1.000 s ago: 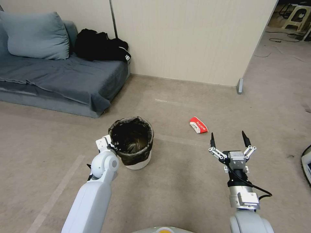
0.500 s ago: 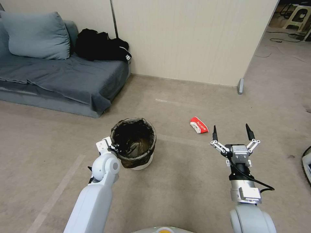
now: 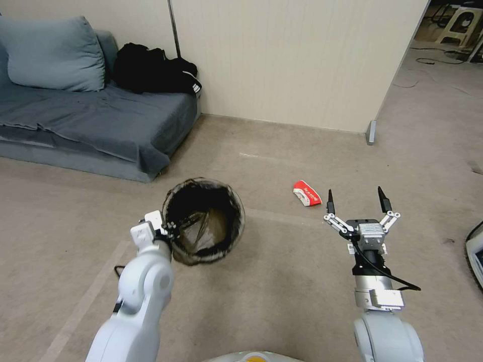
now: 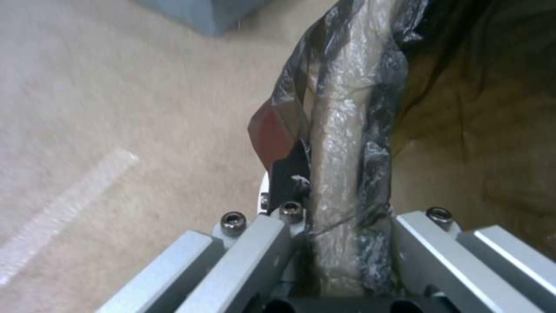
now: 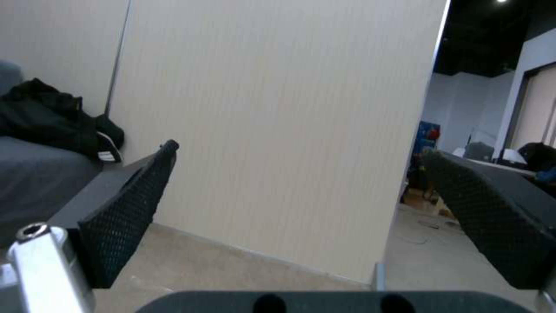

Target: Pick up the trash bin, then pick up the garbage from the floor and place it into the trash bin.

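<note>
Trash bin rim is clamped by the left end effector, whose fingers are pressed together on the bag-wrapped edge at the bin's left side. In the left wrist view the rim is seen passing straight between the two metal finger links, with the crinkled dark liner pinched there and the brownish inside of the bin lying to one side. In the head view the bin is seen tilted, its mouth turned toward the camera, so that the dark liner and the brown inner lining are shown and the white body is hidden. Whether the bin's base touches the floor cannot be told.

The right end effector is held above the carpet with its black fingertips spread wide apart and nothing between them. In the right wrist view the two textured pads are seen well separated, with a beige partition wall beyond them. Just beside its left fingertip, farther out on the floor, a red-and-white snack wrapper is lying, apart from the bin.

Farther out on the left, a grey sofa is placed against the wall, with a blue-grey cushion and a black garment on it.
</note>
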Controlling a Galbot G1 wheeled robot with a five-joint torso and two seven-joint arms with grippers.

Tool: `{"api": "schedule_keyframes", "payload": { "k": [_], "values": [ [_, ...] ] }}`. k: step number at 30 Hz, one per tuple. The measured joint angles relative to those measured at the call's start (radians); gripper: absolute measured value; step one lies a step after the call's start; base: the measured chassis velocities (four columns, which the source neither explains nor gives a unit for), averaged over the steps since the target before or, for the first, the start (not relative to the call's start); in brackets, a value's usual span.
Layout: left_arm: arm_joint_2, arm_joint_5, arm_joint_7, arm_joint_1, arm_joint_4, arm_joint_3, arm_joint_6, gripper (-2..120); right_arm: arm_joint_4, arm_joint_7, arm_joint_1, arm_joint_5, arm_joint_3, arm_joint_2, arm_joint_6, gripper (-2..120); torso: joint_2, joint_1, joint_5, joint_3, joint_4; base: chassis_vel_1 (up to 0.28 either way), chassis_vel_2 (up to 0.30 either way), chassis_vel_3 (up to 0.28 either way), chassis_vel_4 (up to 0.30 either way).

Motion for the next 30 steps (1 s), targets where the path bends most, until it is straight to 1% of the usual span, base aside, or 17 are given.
{"api": "schedule_keyframes", "payload": {
  "k": [1,2,4,7,9,12,15,23,30],
  "values": [
    [0.000,0.000,0.000,0.000,0.000,0.000,0.000,1,0.000,0.000,0.000,0.000,0.000,0.000,0.000,100,0.000,0.000,0.0000,0.000,0.0000,0.000,0.000,0.000,0.000],
    [-0.001,0.029,0.018,0.043,-0.048,0.003,-0.013,1,-0.002,0.001,0.001,0.000,-0.001,-0.001,0.000,100,0.000,0.000,0.0003,0.000,0.0001,0.000,0.000,0.000,0.000],
    [-0.002,0.067,0.038,0.093,-0.096,0.012,-0.033,1,-0.003,0.002,-0.005,0.000,0.000,-0.002,0.001,100,0.000,0.000,0.0002,0.000,0.0001,0.000,0.000,0.000,0.000],
    [-0.005,0.094,0.047,0.121,-0.118,0.020,-0.050,1,-0.002,0.002,-0.017,0.000,0.004,0.004,0.005,100,0.000,0.000,0.0001,0.000,-0.0001,0.000,0.000,0.000,0.000],
    [-0.010,0.106,0.052,0.131,-0.122,0.023,-0.060,1,-0.001,0.001,-0.022,0.001,0.003,0.007,0.005,100,0.000,0.000,-0.0001,0.000,-0.0004,0.000,0.000,0.000,0.000],
    [-0.025,0.148,0.065,0.152,-0.123,0.025,-0.085,1,-0.005,-0.006,-0.024,0.001,-0.002,0.014,0.006,100,0.000,0.000,0.0000,0.000,0.0000,0.000,0.000,0.000,0.000],
    [-0.032,0.161,0.073,0.159,-0.123,0.030,-0.094,1,-0.010,-0.008,-0.025,-0.001,-0.005,0.017,0.007,100,0.000,0.000,0.0001,0.000,0.0000,0.000,0.000,0.000,0.000],
    [-0.053,0.175,0.083,0.162,-0.120,0.043,-0.097,1,-0.020,-0.011,-0.025,-0.006,-0.008,0.018,0.008,100,0.000,0.000,0.0000,0.000,0.0000,-0.005,0.007,0.005,-0.005],
    [-0.073,0.185,0.084,0.162,-0.117,0.050,-0.097,1,-0.022,-0.017,-0.023,-0.006,-0.010,0.018,0.012,100,0.000,0.000,0.0001,0.000,0.0000,-0.134,0.133,0.129,-0.116]
  ]
}}
